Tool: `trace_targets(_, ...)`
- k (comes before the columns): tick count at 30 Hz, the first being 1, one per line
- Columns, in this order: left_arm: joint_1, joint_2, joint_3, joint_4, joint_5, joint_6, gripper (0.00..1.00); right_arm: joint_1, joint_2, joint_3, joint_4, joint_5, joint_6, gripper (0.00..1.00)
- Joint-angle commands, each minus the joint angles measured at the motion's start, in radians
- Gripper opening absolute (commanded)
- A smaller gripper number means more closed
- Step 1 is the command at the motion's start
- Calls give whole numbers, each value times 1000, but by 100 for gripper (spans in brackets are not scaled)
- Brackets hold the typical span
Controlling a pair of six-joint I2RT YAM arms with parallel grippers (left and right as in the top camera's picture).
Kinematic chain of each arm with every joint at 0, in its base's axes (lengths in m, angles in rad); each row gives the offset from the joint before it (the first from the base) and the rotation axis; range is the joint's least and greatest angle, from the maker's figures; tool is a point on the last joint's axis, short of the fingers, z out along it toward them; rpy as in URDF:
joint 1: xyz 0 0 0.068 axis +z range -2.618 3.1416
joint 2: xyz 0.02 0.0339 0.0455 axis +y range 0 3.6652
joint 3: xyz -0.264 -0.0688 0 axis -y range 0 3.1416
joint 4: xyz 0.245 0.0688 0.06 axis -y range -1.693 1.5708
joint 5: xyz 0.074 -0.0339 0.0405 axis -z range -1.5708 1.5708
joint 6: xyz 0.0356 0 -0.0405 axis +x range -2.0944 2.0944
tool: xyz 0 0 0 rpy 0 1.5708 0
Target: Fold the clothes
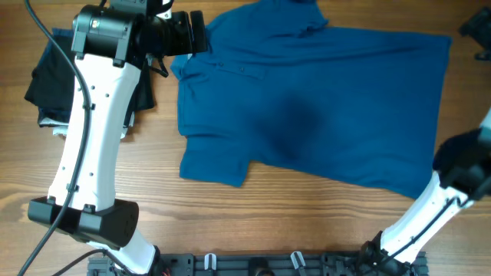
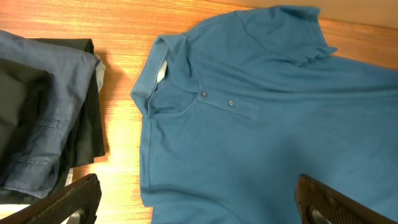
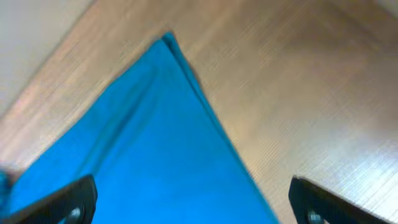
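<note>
The clothes are one blue short-sleeved shirt [image 1: 307, 107] lying spread out on the wooden table, collar toward the upper left. In the left wrist view the collar [image 2: 165, 68] and its buttoned placket [image 2: 217, 98] show. My left gripper [image 1: 198, 34] hovers at the collar. Its jaws are open [image 2: 202, 208], with only shirt and table between them. My right gripper [image 1: 460, 162] is at the shirt's right edge. It is open [image 3: 196, 208] above a corner of the shirt [image 3: 155, 143], holding nothing.
A stack of folded dark garments [image 1: 50, 84] sits at the table's left, beside the collar [image 2: 37, 112]. A dark object [image 1: 477, 29] shows at the top right corner. Bare wood [image 1: 253, 215] runs along the front edge.
</note>
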Motion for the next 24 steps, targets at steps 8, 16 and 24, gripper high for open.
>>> trace_targets(8,4,3,-5,2,16,-5,100,-3,-358,-57,-306,-34,125,98)
trace_targets(16,4,3,-5,2,16,-5,100,-3,-719,-575,-237,114,257,100)
trace_targets(24,4,3,-5,2,16,-5,100,-25,-867,-1207,143,23,253,85)
